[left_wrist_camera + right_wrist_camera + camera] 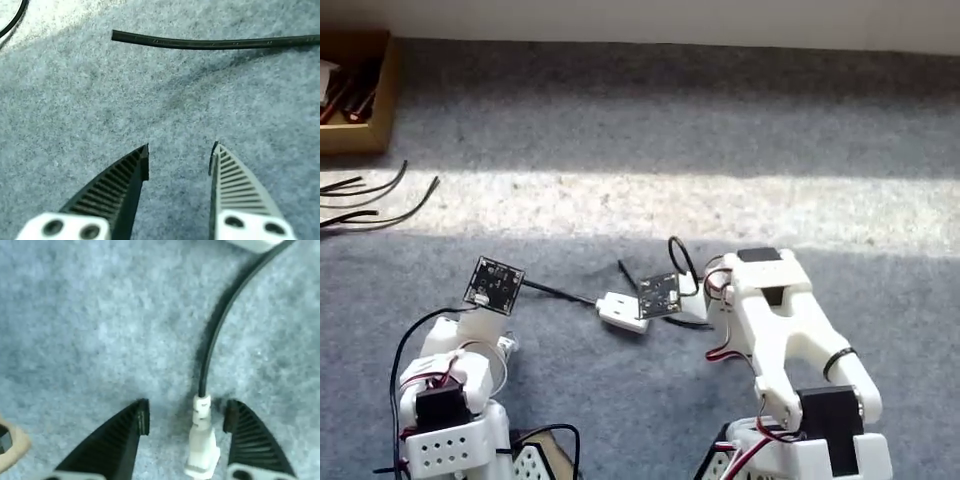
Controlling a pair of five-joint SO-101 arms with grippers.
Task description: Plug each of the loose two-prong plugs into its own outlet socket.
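White plug (202, 447), black cord (220, 325), between spread right claw (187, 407); left claw (181, 147) spread.

The prongs of the white plug (202, 452) are too blurred to tell. Far along the plug's black cable (220, 325), the picture edge cuts off the white socket block (252, 244).

Grey carpet (720, 130) bears black cable (210, 43), white plug (202, 450), box (360, 135).

No text can be read anywhere; faint marks along the black cable (215, 44) stay illegible.
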